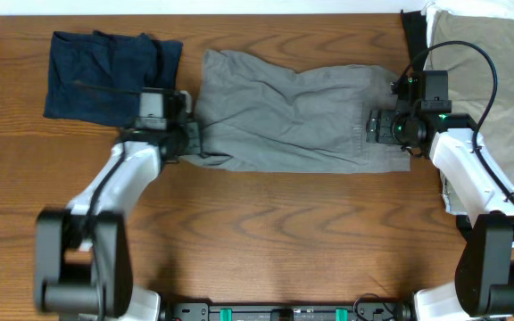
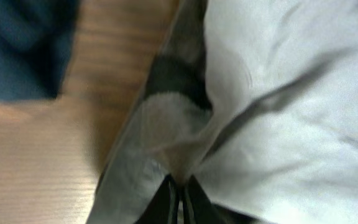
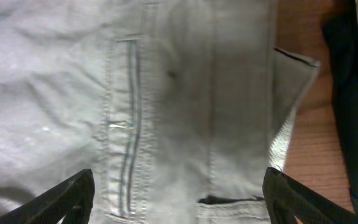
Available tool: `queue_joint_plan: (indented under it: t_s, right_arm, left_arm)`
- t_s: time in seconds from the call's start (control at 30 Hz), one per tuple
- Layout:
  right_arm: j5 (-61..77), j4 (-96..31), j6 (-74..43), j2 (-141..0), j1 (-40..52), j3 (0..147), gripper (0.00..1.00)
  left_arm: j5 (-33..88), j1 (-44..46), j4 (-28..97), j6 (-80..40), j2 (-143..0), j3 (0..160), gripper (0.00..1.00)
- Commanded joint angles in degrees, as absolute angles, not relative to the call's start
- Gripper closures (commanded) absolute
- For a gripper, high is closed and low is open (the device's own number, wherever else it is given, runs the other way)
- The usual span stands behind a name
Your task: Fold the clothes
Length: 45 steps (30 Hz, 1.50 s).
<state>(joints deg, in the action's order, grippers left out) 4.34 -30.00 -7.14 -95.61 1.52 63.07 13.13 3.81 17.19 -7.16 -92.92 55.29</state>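
Grey trousers [image 1: 293,111] lie folded across the middle of the wooden table. My left gripper [image 1: 188,143] is shut on their left end; in the left wrist view the fingertips [image 2: 180,198] pinch a fold of the grey cloth [image 2: 278,93]. My right gripper [image 1: 384,126] is open above the waistband end at the right. In the right wrist view its two fingers [image 3: 179,199] spread wide over the grey trousers [image 3: 185,93] and a seamed pocket, not touching the cloth that I can see.
A folded dark blue garment [image 1: 105,71] lies at the back left, also in the left wrist view [image 2: 23,43]. A beige garment [image 1: 489,80] over something dark lies at the right edge. Bare wood [image 1: 266,232] fills the front.
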Motion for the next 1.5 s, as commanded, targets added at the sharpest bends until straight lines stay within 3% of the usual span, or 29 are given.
queue_joint_plan:
  t_s: [0.0, 0.47, 0.5, 0.53, 0.6, 0.63, 0.73, 0.97, 1.23, 1.47]
  right_arm:
    - [4.54, -30.50, -6.57, -95.37, 1.96, 63.75, 0.16]
    - [4.54, -30.81, -6.52, -95.37, 1.96, 63.75, 0.17]
    - [4.56, -30.57, -6.52, -95.37, 1.96, 63.75, 0.16]
    - [4.56, -30.28, -6.52, -95.37, 1.93, 63.75, 0.17]
    - [4.56, -29.56, -6.37, -95.37, 1.96, 63.75, 0.17]
    - [4.75, -29.08, -6.00, -95.37, 1.98, 63.75, 0.17]
    - [4.82, -26.74, -4.75, -95.37, 2.00, 63.75, 0.16]
    - [4.99, -20.29, -2.02, -98.10, 2.72, 63.75, 0.17]
    - [5.04, -17.32, 0.08, -104.44, 4.71, 63.75, 0.16]
    - [5.45, -16.71, 0.08, -105.01, 4.89, 63.75, 0.16]
  left_arm:
    - [12.64, 2.68, 21.43, -8.69, -87.72, 56.18, 0.94]
    - [12.38, 2.68, 40.71, -8.64, -88.79, 56.03, 0.94]
    - [12.32, 2.68, 41.63, -8.64, -88.79, 56.01, 0.86]
    - [12.16, 2.68, 42.57, -8.64, -88.79, 56.01, 0.70]
    - [11.29, 2.68, 43.55, -8.67, -88.79, 56.01, 0.49]
    - [10.94, 2.68, 43.83, -8.69, -88.77, 56.01, 0.31]
    - [10.94, 2.46, 44.77, -9.61, -88.58, 56.03, 0.14]
    - [11.64, -2.00, 45.56, -10.17, -86.17, 56.07, 0.09]
    - [23.73, -7.68, 37.98, -7.22, -87.59, 56.01, 0.00]
    - [26.76, -7.68, 33.45, -4.01, -90.56, 56.01, 0.02]
